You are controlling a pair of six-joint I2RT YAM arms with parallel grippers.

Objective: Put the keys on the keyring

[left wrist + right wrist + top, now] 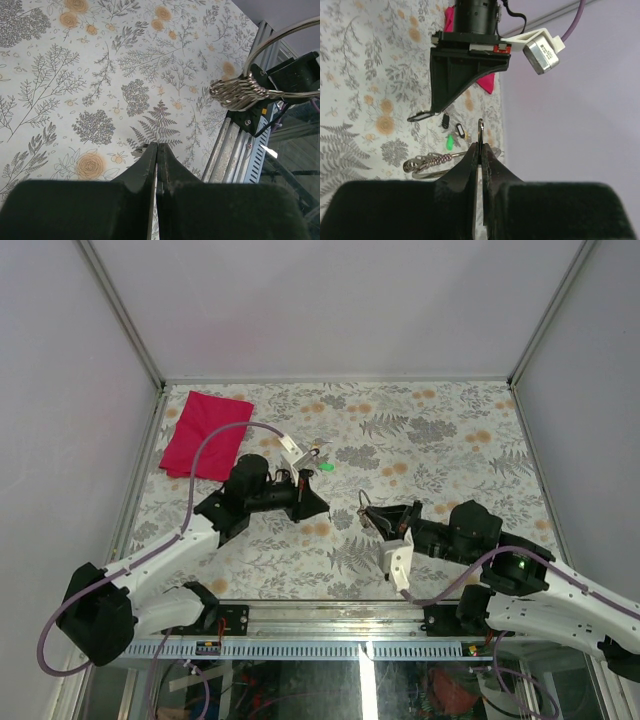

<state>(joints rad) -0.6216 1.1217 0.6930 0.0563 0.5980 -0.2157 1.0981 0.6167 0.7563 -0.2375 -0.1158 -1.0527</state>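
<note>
Floral tablecloth (450, 440) inside white walls (350, 300), with a pink cloth (205, 435) at the far left corner as reference. The left gripper (157, 146) sits right of the pink cloth and nearer the arm bases, fingers pressed together. The right wrist view shows a thin key (420, 116) pinched at its tip and sticking out sideways, off the table. It's small, so the key ID is probable, not certain. Loose keys (452, 126) lie on the tablecloth right of the pink cloth, farther from the bases than the left gripper. The green piece (449, 142) is just beside them, on the side away from the cloth. The right gripper (480, 148) is farther right of the pink cloth than everything else and close to the near edge. Its fingers are clamped on the keyring (480, 129), with the wire rising edge-on from between the tips. In the left wrist view the keyring arcs through the air, with its smaller loops (237, 92) bunched on the wire. The key and the keyring are near each other but apart, not threaded.
</note>
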